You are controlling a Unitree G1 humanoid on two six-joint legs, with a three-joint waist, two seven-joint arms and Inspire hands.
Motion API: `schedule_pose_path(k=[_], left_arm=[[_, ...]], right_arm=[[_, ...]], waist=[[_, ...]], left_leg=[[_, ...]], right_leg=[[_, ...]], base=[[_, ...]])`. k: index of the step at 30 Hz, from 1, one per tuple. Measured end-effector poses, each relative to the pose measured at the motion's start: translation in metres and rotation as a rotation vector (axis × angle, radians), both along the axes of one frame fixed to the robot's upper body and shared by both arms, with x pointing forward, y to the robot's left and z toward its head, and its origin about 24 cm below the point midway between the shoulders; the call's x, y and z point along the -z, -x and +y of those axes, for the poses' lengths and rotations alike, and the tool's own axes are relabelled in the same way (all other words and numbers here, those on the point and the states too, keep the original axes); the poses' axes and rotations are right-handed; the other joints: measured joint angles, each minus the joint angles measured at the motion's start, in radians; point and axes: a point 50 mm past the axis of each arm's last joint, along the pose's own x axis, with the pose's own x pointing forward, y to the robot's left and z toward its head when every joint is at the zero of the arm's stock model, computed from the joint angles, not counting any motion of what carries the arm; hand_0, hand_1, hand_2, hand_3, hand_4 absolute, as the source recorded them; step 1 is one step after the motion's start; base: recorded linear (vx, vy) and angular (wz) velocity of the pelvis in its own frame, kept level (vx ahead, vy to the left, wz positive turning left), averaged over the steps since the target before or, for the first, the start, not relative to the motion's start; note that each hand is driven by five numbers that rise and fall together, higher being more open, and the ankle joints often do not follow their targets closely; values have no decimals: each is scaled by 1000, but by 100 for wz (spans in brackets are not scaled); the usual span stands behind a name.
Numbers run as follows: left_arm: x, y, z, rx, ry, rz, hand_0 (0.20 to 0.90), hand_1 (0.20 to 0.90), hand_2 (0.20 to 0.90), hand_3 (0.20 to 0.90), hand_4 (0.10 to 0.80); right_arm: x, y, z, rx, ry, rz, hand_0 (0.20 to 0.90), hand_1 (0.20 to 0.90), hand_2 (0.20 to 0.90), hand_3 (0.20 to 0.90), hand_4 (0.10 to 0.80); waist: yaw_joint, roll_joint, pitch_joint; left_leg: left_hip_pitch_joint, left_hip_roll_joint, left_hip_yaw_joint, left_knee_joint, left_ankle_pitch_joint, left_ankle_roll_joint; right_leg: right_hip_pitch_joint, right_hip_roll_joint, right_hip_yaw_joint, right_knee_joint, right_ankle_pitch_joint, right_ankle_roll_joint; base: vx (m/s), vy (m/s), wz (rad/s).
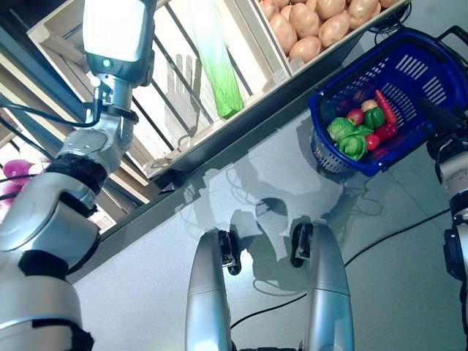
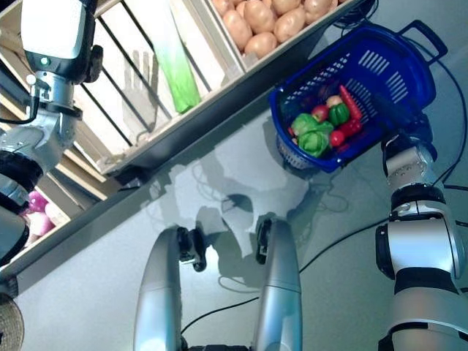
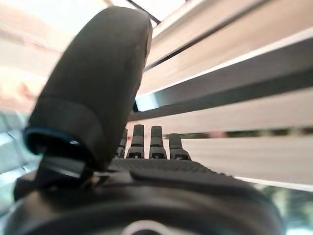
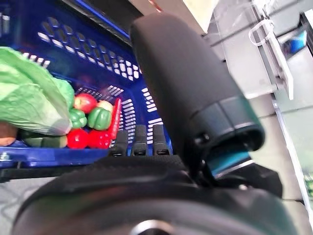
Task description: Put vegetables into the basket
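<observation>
1. At the wooden crate shelf [image 1: 219,44], the left arm is raised towards the slats. The left robot hand [image 3: 98,98] shows at the top edge of both head views and in its own wrist view: thumb standing up, fingers in a straight row pointing at a wooden slat, nothing between them. Reads as apart and empty. Contact with the slat cannot be told.

2. Nearest produce to that arm in the head views: a long pale-green leafy vegetable [image 1: 218,66] lying in the slatted compartment. The next compartment holds a pile of potatoes [image 1: 314,22].

3. On the robot's right, the blue basket [image 1: 409,73] stands on its own. It already holds a green cabbage [image 1: 349,139], a green pepper [image 1: 374,117], a red chilli [image 1: 386,108] and some small red and pale items.

4. The right robot hand [image 4: 195,98] is at the basket's rim. Its wrist view shows fingers lying against the blue wall, thumb raised beside them. Whether the fingers are curled round the rim or handle cannot be told from these views.

5. Step in hand, as judged: fetching another vegetable from the shelf, basket part-filled.

6. Next move calls for: bringing the left hand down onto the leafy vegetable, closing round its body, then carrying it across to the basket opening while the basket is kept steady.
</observation>
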Motion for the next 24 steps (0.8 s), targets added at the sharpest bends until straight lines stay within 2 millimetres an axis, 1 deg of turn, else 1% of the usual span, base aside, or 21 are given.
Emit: schedule_pose_path(k=[4, 7, 9, 13, 16, 21, 24], left_arm=[[-2, -1, -3, -49, -175, 48, 900, 900, 900, 900, 800], [5, -4, -3, -74, -248, 101, 900, 900, 900, 900, 800], [4, -5, -6, -80, -304, 110, 900, 900, 900, 900, 800], [8, -6, -6, -85, -348, 146, 900, 900, 900, 900, 800], [13, -7, -8, -63, -372, 184, 900, 900, 900, 900, 800], [5, -7, -12, -54, -404, 190, 900, 900, 900, 900, 800], [6, -8, -13, -51, -407, 220, 900, 900, 900, 900, 800]], right_arm=[[1, 3, -5, -17, -15, -11, 900, 900, 900, 900, 800], [2, 5, -7, -19, -10, -10, 900, 900, 900, 900, 800], [0, 7, -11, -9, -3, -10, 900, 900, 900, 900, 800], [2, 11, -16, 0, 15, 8, 900, 900, 900, 900, 800], [6, 13, -18, -5, 20, 26, 900, 900, 900, 900, 800], [7, 14, -20, -20, 27, 28, 900, 900, 900, 900, 800], [11, 16, -21, -24, 6, 22, 900, 900, 900, 900, 800]], waist=[[-1, 0, 0], [-6, 0, 0], [-12, 1, 0], [-25, 1, 0], [-28, 2, 0], [-26, 6, 0], [-26, 7, 1]], left_leg=[[-29, 9, 14, 33, -16, 7], [-54, 24, 23, 67, -32, 11], [-88, 32, 25, 97, -40, 16], [-129, 43, 27, 132, -51, 18], [-146, 66, 38, 159, -69, 21], [-205, 91, 42, 210, -89, 23], [-233, 101, 38, 244, -100, 21]], right_leg=[[-40, -3, 12, 27, -1, 1], [-74, -3, 16, 50, -1, 1], [-112, -3, 21, 74, -1, 0], [-157, -1, 26, 99, 0, 0], [-187, -1, 25, 113, 1, -3], [-254, 2, 25, 152, 4, -6], [-286, 2, 25, 180, 2, -9]], base=[[7, 82, -11], [-3, 74, -17], [-1, 56, -10], [-2, 58, -9], [-14, 59, -22], [-25, 13, -14], [-16, 3, -8]])
